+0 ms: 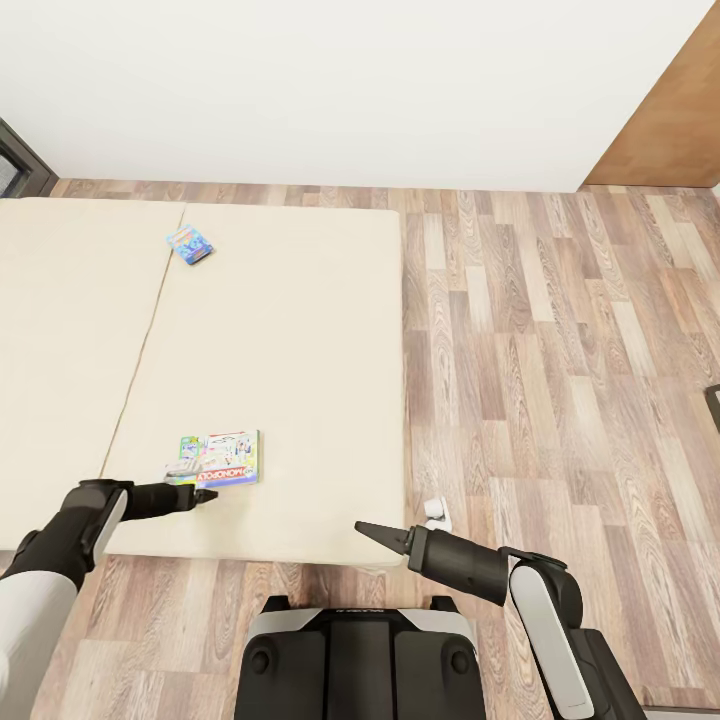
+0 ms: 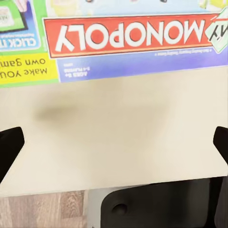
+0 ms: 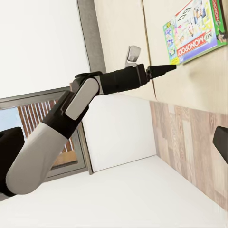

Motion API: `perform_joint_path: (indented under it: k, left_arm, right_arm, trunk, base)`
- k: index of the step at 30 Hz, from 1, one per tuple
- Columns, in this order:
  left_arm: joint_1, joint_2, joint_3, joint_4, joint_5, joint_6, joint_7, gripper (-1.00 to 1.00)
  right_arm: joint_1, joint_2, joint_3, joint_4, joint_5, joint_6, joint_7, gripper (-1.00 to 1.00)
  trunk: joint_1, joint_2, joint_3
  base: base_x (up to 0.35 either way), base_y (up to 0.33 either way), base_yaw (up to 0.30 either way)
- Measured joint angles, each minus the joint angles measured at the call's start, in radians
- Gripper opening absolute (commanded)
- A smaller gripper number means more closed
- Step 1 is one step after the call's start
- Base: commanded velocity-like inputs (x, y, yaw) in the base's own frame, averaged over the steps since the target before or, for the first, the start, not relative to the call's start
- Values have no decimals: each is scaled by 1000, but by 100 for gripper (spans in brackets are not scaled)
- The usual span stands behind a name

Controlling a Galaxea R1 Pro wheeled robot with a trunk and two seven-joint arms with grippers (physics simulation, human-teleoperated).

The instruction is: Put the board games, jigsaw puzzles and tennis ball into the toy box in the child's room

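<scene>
Reaching low over the near edge of the bed (image 1: 300, 330), the left tool (image 1: 205, 494) hovers just short of the Monopoly box (image 1: 218, 459), its fingers spread wide with nothing between them, as the left wrist view shows the two dark fingertips (image 2: 9, 147) far apart at either side and bare mattress between; the box lies flat just ahead of them, its red title band facing the tool; the right tool (image 1: 368, 530) hangs past the bed's near corner, above the wooden floor (image 1: 560, 380), and in the head view its fingers taper to one point, yet the right wrist view catches dark tips at both sides, so whether it is released or clenched cannot be told, though it carries nothing; farther out, a second, smaller board game (image 1: 189, 244) with a blue cover lies near the bed's far side, well apart from the first; the small white object (image 1: 436, 514) seen just beside the bed is the camera on the right arm's wrist; the Monopoly box will likely handle as a light, stiff cardboard slab with a slick printed lid, lying flush on a soft mattress that gives under pressure; taking hold probably means pinching the near long edge, one finger pressed into the bedding beneath and one on top, since a flat grip from above would slide.
</scene>
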Motion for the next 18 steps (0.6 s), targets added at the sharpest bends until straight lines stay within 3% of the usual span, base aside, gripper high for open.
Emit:
perform_joint_path:
  k: [18]
  left_arm:
    - [0, 4, 15, 2, -6, -12, 11, 100]
  right_arm:
    - [0, 1, 0, 0, 0, 0, -16, 100]
  trunk:
    - [0, 0, 0]
  base:
    - [55, 79, 0]
